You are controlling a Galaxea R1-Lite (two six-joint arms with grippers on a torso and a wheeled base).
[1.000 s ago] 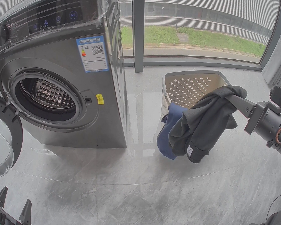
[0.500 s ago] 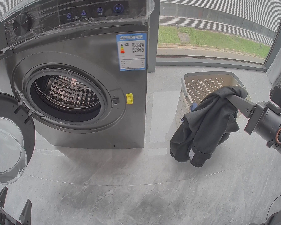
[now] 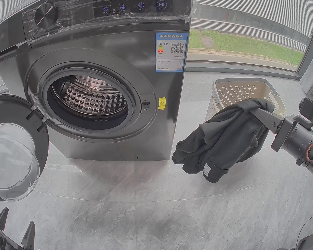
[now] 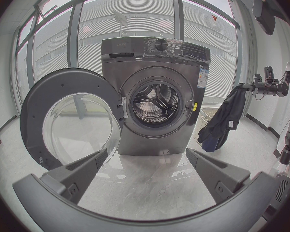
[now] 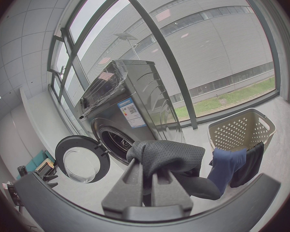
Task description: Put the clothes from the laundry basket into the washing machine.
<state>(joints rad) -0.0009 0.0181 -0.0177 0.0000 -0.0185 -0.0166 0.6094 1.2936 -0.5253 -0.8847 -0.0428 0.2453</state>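
At the far left the round glass door of the washing machine hangs swung wide open, and near it, at the near left corner, the left gripper sits low over the grey floor, its two dark fingers spread well apart with nothing between them. The machine itself stands just right of the door, its front facing the robot, the steel drum open to view with no clothing visible inside. Plastic film wraps the control panel on top, and a blue-edged label is stuck on the upper right of the front. Right of the machine, a dark grey garment hangs in the air above the floor, between the machine's right corner and the laundry basket, its folds drooping down and to the left. Its top is pinched in the right gripper, whose fingers are pressed together on the cloth. The beige basket stands on the floor behind the garment, near the window. In the right wrist view a blue garment and a black one are draped over the basket's near rim.
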